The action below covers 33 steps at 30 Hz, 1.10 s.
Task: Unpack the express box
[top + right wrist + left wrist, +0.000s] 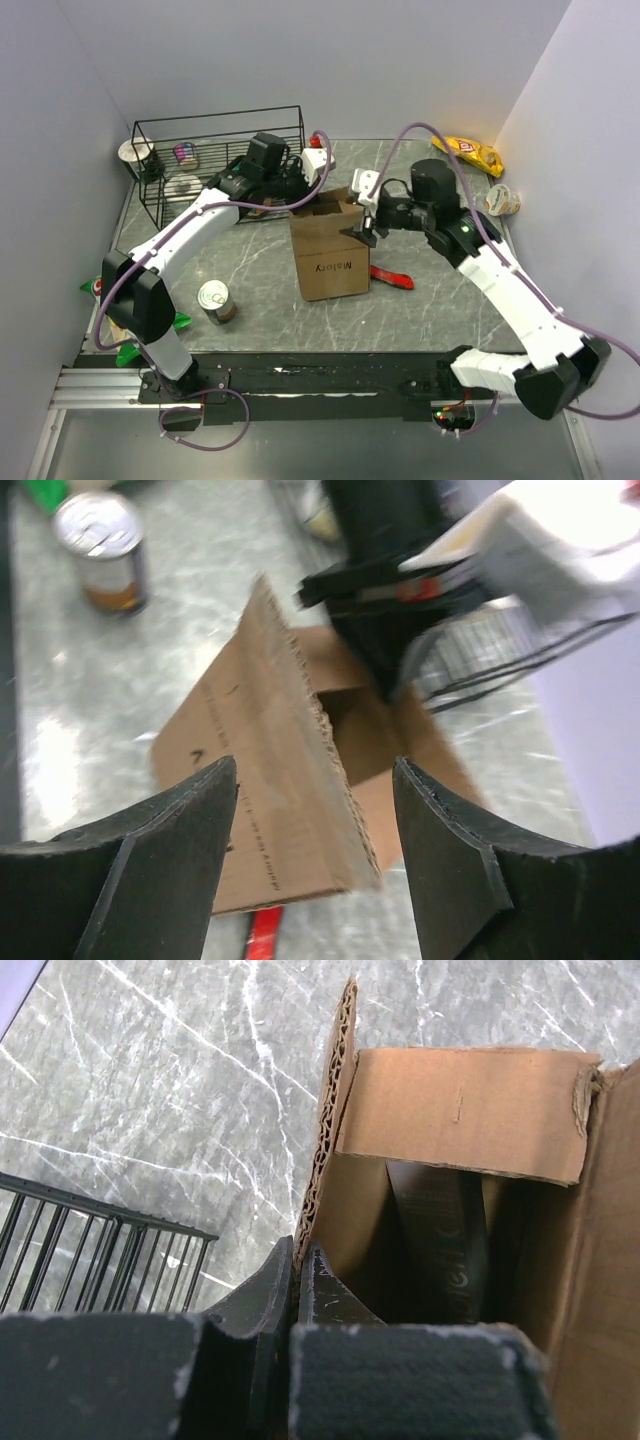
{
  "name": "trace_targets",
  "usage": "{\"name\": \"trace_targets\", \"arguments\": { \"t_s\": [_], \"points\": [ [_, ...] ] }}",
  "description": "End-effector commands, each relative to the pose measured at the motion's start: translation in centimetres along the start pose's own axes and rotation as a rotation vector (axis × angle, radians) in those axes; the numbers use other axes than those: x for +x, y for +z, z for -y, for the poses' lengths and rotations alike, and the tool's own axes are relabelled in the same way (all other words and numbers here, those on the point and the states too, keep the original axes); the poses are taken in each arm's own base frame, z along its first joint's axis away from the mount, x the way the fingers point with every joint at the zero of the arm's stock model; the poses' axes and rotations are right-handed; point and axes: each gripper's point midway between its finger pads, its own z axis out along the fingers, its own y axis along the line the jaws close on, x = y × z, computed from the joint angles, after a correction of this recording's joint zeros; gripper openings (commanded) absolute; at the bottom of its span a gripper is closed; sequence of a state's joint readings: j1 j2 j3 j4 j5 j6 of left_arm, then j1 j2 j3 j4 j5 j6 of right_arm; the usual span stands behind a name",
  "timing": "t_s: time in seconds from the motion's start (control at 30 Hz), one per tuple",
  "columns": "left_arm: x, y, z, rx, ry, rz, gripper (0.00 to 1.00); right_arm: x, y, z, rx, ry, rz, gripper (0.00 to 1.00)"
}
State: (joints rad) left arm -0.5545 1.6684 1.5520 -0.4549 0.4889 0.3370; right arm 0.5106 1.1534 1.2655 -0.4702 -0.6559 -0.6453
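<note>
Left gripper (296,1258): we pinch the box (460,1110) wall.
Right gripper (314,772): we see it wide, empty, beside a flap.

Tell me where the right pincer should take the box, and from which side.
Take the raised flap on the box's front side, coming from the right with the open right pincer astride its thin corrugated edge. It stands up as a flat sheet, easy to close across; the body looks too wide. The left pincer pinches the opposite wall.
</note>
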Motion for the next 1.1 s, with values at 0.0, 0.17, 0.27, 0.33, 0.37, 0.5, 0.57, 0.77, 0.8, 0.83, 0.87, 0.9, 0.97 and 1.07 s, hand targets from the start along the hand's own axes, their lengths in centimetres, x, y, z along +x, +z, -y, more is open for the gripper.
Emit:
{"name": "trace_targets", "arguments": {
  "t_s": [0.0, 0.17, 0.27, 0.33, 0.37, 0.5, 0.57, 0.77, 0.8, 0.83, 0.87, 0.9, 0.97, 1.07],
  "points": [
    [-3.5, -1.9, 0.4, -0.013, 0.044, 0.092, 0.01, 1.5, 1.0, -1.8, -0.132, 0.034, -0.044, 0.71],
    [-3.1, -1.9, 0.9, 0.019, 0.015, 0.09, 0.01, 3.7, 1.5, -2.1, -0.148, -0.021, -0.112, 0.59],
    [-3.0, -2.0, 1.1, 0.034, -0.008, 0.09, 0.01, 5.4, 1.2, -2.4, -0.071, -0.151, -0.156, 0.25],
    [-3.0, -2.3, 0.8, 0.047, -0.076, 0.099, 0.01, 6.2, 0.6, -3.2, 0.003, -0.287, -0.114, 0.09],
    [-3.1, -2.5, 0.5, 0.057, -0.108, 0.108, 0.01, 6.3, 0.6, -3.7, 0.018, -0.388, -0.094, 0.04],
    [-4.0, -5.4, 2.5, 0.365, -0.296, 0.22, 0.01, 8.0, -0.5, -5.1, 0.103, -0.575, -0.046, 0.0],
    [-4.4, -6.1, 3.4, 0.462, -0.334, 0.262, 0.01, 9.7, -0.5, -5.9, 0.06, -0.559, -0.091, 0.0],
    [-5.1, -6.8, 4.7, 0.595, -0.461, 0.296, 0.01, 11.4, -0.2, -7.1, -0.026, -0.469, -0.163, 0.19],
    [-5.1, -6.7, 4.5, 0.591, -0.463, 0.298, 0.01, 11.9, 0.0, -7.2, -0.048, -0.444, -0.188, 0.26],
    [-5.2, -6.6, 4.4, 0.584, -0.46, 0.3, 0.01, 11.4, -0.2, -6.8, -0.043, -0.43, -0.195, 0.38],
    [-5.9, -6.7, 4.0, 0.568, -0.443, 0.31, 0.01, 11.7, -0.3, -6.7, -0.035, -0.372, -0.221, 0.43],
    [-5.4, -6.4, 3.9, 0.556, -0.455, 0.286, 0.01, 12.2, -0.4, -6.8, -0.051, -0.333, -0.25, 0.49],
    [-6.1, -6.3, 2.9, 0.495, -0.43, 0.29, 0.01, 10.7, -0.7, -5.9, -0.02, -0.26, -0.245, 0.55],
    [-6.3, -6.0, 1.4, 0.39, -0.42, 0.282, 0.01, 7.7, -1.1, -5.0, -0.033, -0.178, -0.213, 0.62]
  ]
}}
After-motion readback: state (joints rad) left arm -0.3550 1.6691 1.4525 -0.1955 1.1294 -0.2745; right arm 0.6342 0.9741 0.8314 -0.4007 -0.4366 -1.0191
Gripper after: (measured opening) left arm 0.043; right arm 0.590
